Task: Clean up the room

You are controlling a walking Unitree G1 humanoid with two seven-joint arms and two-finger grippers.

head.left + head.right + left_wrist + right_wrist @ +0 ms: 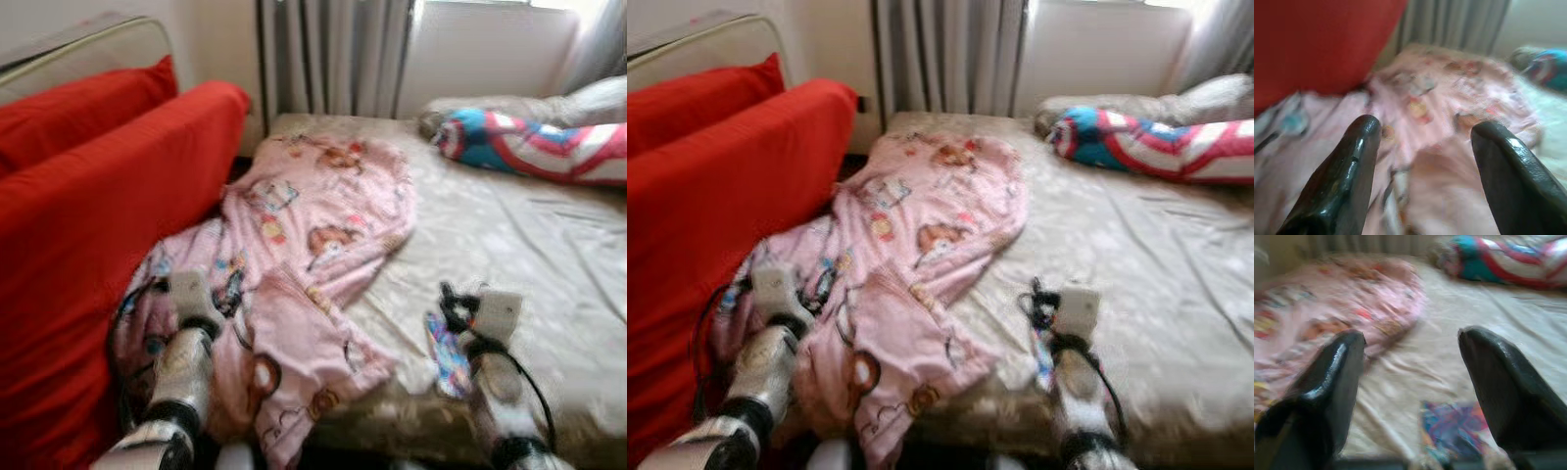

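Bed [549, 255], tidying barely begun: we are hovering left hand [1422, 147] and right hand [1410, 367], both spread wide and empty, near the crumpled pink blanket [313, 255], not yet folded.

Your robot has two silver arms with black joint bands, and each wrist carries a pale grey boxy block. Looping black cables run beside the left arm [181, 367] and the right arm [500, 377]. Each gripper has two long, glossy black fingers [1347, 171] with rounded tips.
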